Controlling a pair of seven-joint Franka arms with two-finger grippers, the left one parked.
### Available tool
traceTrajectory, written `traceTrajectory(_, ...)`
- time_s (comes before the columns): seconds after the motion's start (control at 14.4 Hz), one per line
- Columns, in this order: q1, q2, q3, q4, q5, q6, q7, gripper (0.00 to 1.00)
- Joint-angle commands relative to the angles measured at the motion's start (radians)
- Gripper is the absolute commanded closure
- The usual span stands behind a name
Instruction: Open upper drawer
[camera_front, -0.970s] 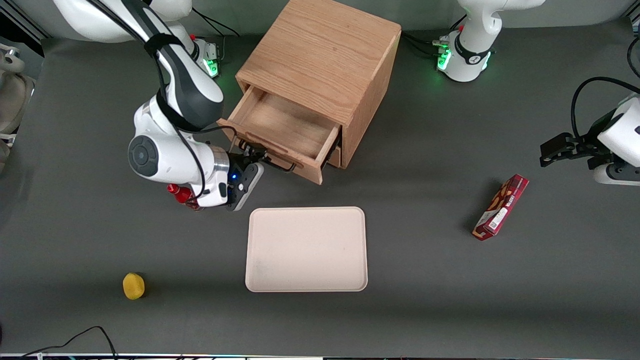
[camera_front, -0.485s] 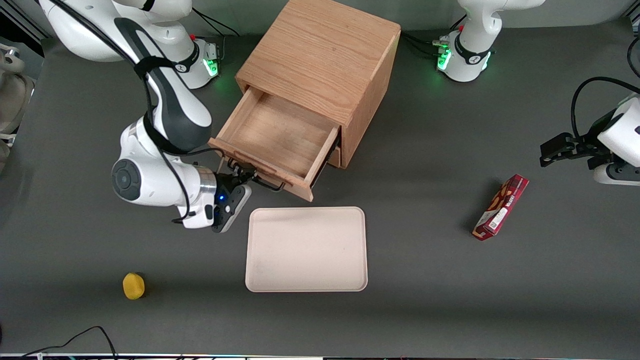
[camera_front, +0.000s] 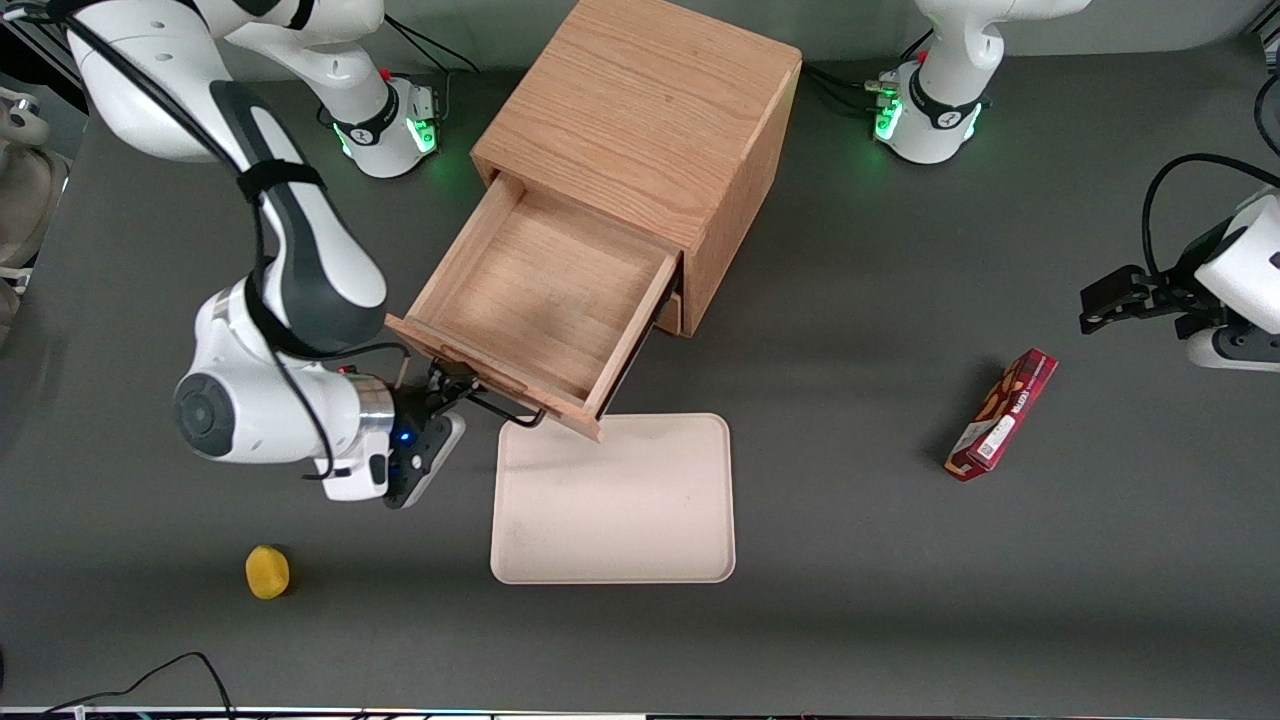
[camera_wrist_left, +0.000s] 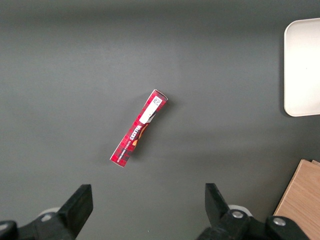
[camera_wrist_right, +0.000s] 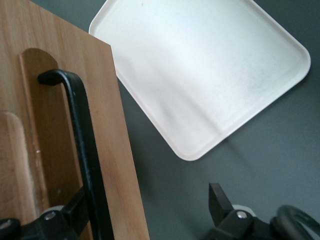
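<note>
The upper drawer (camera_front: 530, 290) of the light oak cabinet (camera_front: 640, 110) stands pulled far out, its shallow wooden box bare inside. Its front corner overhangs the tray's edge. My right gripper (camera_front: 447, 392) is at the drawer's front, at the long black wire handle (camera_front: 503, 409). In the right wrist view the handle (camera_wrist_right: 82, 130) runs along the drawer front (camera_wrist_right: 117, 150). The gripper (camera_wrist_right: 149, 197) is open: one finger (camera_wrist_right: 80, 205) sits hooked against the handle, the other finger (camera_wrist_right: 217, 200) is well apart over the grey table.
A cream tray (camera_front: 612, 500) lies just in front of the drawer, nearer the front camera; it also shows in the right wrist view (camera_wrist_right: 200, 75). A yellow fruit (camera_front: 267, 572) lies near the table's front edge. A red box (camera_front: 1002, 414) lies toward the parked arm's end.
The upper drawer has slid much farther out of the cabinet toward the front camera. My gripper has moved the same way at its handle.
</note>
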Motion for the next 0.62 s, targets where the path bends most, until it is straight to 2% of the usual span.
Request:
traceTrajectory(0.0,0.016,0.026,-0.002,0.109,-0.016,-0.087,0.0,0.0)
traceTrajectory(0.28,0.019,-0.106,-0.001,0.112,-0.017,-0.157,0.007,0.0)
traceTrajectory(0.55,0.02,-0.267,0.01,0.103,-0.019,-0.238,0.244,0.0)
